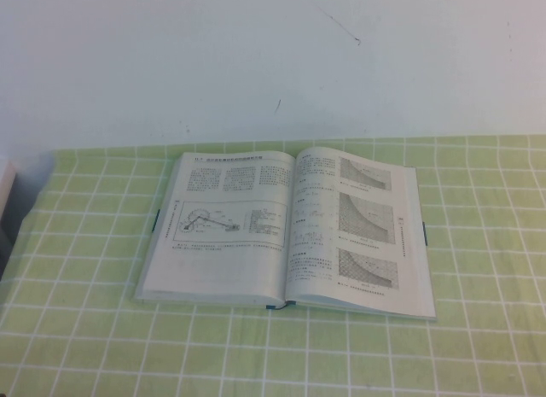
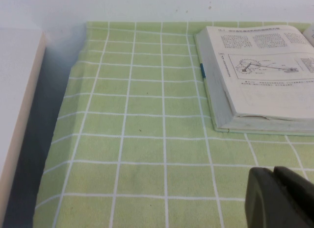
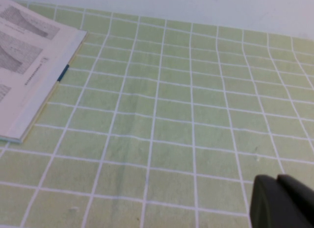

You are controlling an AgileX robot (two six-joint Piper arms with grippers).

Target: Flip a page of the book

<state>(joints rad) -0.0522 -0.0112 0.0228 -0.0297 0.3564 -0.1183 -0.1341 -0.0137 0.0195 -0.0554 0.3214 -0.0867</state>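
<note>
On the green checked tablecloth (image 1: 478, 269) we see the book (image 1: 286, 230) lying open and flat, centred. Our left gripper (image 2: 282, 198) hovers well to its left, our right gripper (image 3: 284, 203) well to its right; both are clenched.

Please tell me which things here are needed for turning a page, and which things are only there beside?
For the job: the book, lying open; a page of it; the left gripper and the right gripper, both away from the book.

Only there: the checked tablecloth; the white block off the cloth's edge.
</note>
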